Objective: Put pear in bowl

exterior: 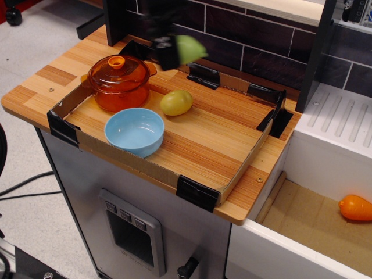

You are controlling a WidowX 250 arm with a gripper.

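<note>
My gripper [174, 53] is blurred by motion, high above the back of the tray, and shut on the light-green pear [190, 49], which sticks out to its right. The light-blue bowl [135, 131] sits empty at the tray's front left, well below and to the left of the pear.
An orange transparent lidded pot [119, 81] stands behind the bowl. A yellow oval fruit [176, 102] lies beside it. The cardboard tray rim [244, 168] has black corner clips. An orange fruit [355, 207] lies in the lower bin at right. A white rack [340, 116] stands right.
</note>
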